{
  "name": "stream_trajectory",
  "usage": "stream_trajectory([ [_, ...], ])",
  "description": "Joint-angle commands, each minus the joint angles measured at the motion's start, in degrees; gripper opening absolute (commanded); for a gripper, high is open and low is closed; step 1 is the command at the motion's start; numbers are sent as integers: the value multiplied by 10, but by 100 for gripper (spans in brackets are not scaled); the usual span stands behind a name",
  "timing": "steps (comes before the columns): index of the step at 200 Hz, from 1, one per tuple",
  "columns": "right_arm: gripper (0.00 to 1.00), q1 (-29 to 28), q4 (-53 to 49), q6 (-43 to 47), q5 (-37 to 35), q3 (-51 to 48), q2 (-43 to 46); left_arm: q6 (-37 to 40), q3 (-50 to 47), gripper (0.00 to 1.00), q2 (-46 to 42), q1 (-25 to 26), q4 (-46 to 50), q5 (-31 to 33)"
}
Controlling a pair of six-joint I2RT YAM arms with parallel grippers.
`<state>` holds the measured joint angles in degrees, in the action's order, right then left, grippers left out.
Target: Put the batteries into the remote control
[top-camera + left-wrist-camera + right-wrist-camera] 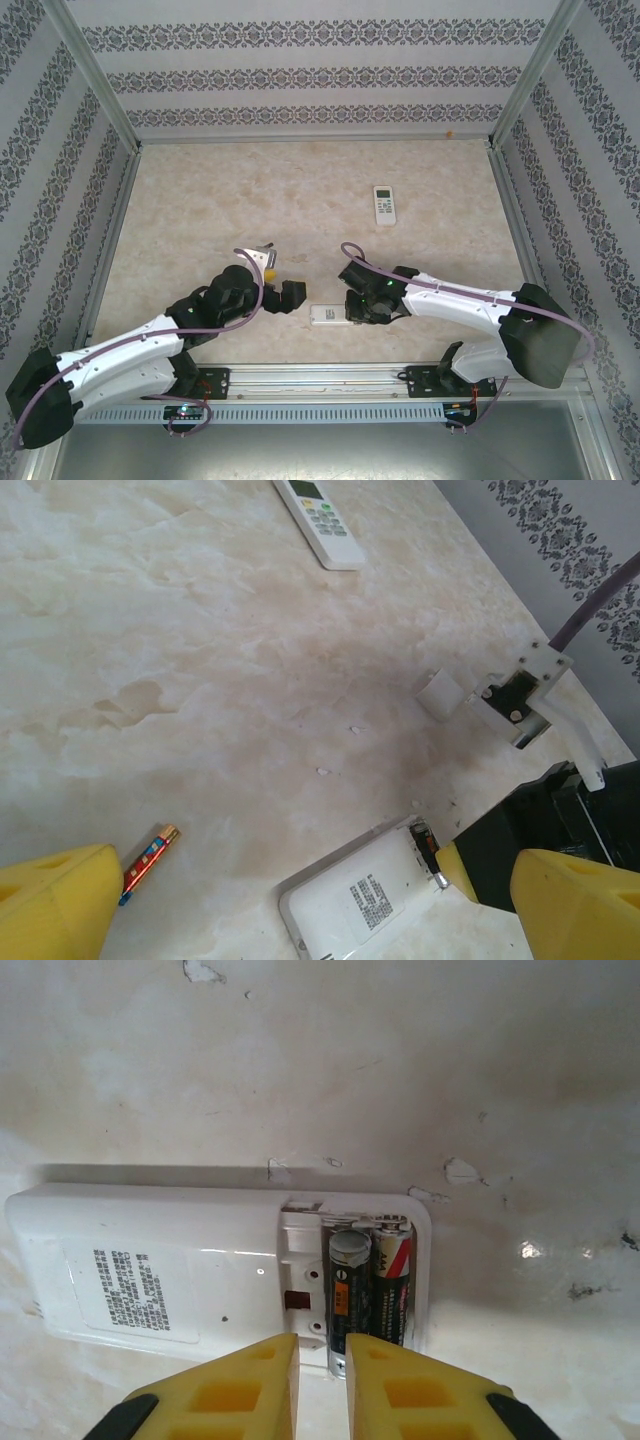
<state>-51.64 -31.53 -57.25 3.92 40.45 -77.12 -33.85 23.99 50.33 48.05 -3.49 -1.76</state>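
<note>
We log: two batteries (368, 1290) seated in open bay (300, 1260) of face-down remote (150, 1260) | right gripper (322, 1380) at bay edge — fingers a slit apart | left gripper (320, 910) spread wide beside remote | loose battery (150, 863) near it.

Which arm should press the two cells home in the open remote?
Right. The right pincer sits at the batteries in the open remote; the left pincer hangs wide open, off to its side.

Two white remotes (385, 205); three batteries (350, 1295) in sight.
</note>
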Motion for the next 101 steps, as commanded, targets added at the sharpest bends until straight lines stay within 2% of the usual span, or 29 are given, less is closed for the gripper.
stream_trajectory([
  [1,20,-6,-19,1,-10,7,-3,-17,-9,100,11,4,-13,-20],
  [27,19,-6,-20,1,-12,6,3,-23,-13,100,17,4,-22,-26],
  [101,22,-7,-40,7,-53,29,-12,-29,-11,100,57,4,-31,-57],
])
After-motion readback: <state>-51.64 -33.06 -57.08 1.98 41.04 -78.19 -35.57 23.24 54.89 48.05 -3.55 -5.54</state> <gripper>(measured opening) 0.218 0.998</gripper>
